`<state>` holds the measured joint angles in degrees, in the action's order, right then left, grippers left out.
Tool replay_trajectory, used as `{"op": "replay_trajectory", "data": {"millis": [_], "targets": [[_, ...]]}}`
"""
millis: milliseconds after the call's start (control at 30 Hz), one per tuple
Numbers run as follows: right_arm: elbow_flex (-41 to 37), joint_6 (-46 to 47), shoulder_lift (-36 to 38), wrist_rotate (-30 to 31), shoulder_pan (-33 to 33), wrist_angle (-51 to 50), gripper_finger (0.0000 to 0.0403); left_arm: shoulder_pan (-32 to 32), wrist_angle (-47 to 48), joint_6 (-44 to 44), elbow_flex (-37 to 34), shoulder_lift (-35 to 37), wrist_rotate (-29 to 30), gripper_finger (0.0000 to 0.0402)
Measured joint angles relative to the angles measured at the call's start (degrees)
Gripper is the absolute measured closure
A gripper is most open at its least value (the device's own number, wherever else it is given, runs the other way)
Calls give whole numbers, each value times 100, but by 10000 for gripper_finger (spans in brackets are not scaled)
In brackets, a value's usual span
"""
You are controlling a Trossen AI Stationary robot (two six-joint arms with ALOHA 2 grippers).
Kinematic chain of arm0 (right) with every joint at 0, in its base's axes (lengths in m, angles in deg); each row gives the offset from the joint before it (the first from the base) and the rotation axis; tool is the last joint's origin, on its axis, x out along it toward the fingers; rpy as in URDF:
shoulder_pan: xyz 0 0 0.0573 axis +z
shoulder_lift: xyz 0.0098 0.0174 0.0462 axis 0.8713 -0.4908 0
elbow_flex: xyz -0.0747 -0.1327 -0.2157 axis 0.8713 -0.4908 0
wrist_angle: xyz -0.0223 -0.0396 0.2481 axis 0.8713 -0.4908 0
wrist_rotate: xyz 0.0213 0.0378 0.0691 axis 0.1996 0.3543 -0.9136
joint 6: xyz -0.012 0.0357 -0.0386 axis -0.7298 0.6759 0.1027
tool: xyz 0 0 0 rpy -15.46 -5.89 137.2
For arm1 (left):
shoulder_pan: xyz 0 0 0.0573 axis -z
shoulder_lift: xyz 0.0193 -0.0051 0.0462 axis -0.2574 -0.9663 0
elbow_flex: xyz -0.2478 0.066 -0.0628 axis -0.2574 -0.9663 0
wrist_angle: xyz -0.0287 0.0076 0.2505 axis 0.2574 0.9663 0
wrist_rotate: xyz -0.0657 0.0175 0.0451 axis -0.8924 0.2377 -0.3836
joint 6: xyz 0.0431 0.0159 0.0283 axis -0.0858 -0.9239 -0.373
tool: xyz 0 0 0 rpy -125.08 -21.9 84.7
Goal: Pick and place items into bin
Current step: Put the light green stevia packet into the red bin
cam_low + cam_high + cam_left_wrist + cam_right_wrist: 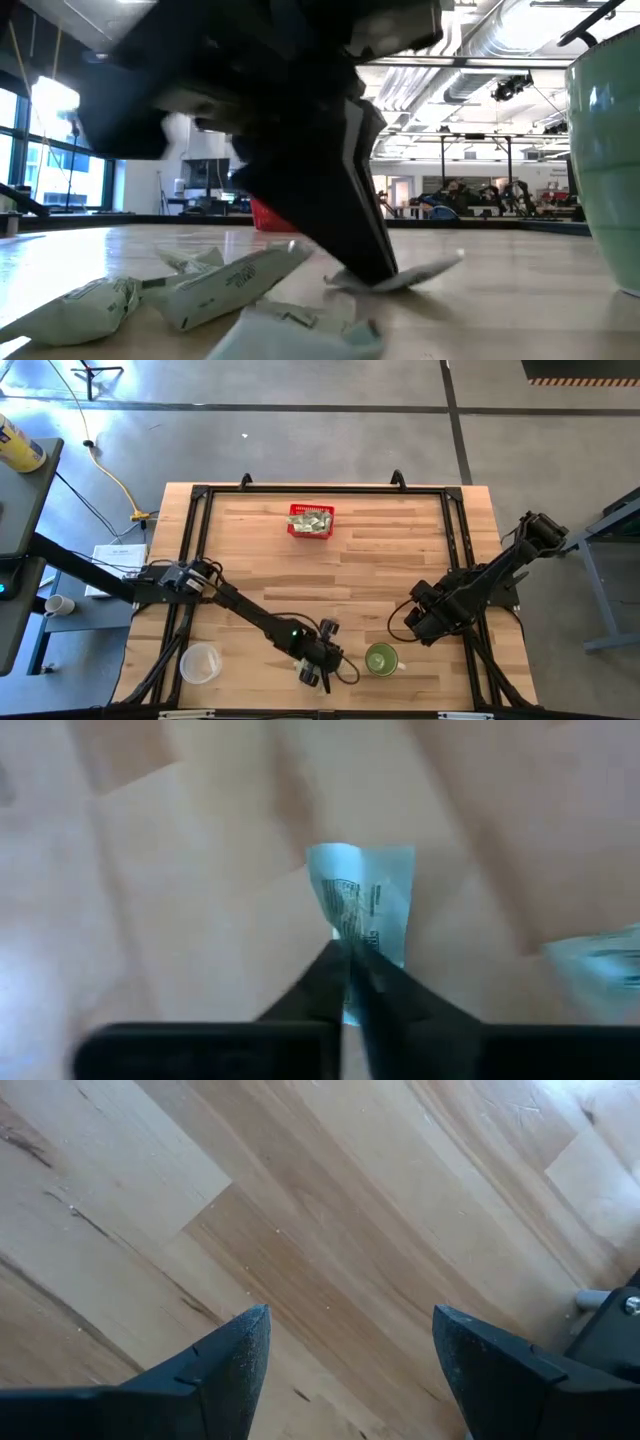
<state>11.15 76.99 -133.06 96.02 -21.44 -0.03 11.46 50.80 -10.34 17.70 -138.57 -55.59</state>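
Your left gripper (350,960) pinches one item (362,900) shut at the table's near edge — next, carry it to the bin (311,522).

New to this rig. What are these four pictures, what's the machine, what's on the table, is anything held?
Two dark robot arms work at a pale wooden table. One camera looks straight down, one sits at table-top height, and one rides on each wrist.

The left gripper is at the near edge, fingers shut on a crumpled pale green-and-white paper piece. More such pieces lie beside it. The right gripper hangs open over bare wood at the table's right side, holding nothing.

A small red mesh basket at the far side already holds some pieces. Also there: a round green cup and a clear plastic cup.
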Motion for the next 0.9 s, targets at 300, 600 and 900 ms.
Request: {"op": "replay_trajectory", "data": {"millis": [300, 600, 900], "targets": [[0, 4, 0, 16, 0, -158, 133, -523, 1776, -267, 392, 733, 615, 357], [0, 7, 0, 315, -2, -196, 133, -2073, 3591, -1363, 789, 1955, 1365, 374], [0, 62, -2, 229, -17, -150, 133, -4676, 3182, -2437, 789, 1916, 25, 379]]}}
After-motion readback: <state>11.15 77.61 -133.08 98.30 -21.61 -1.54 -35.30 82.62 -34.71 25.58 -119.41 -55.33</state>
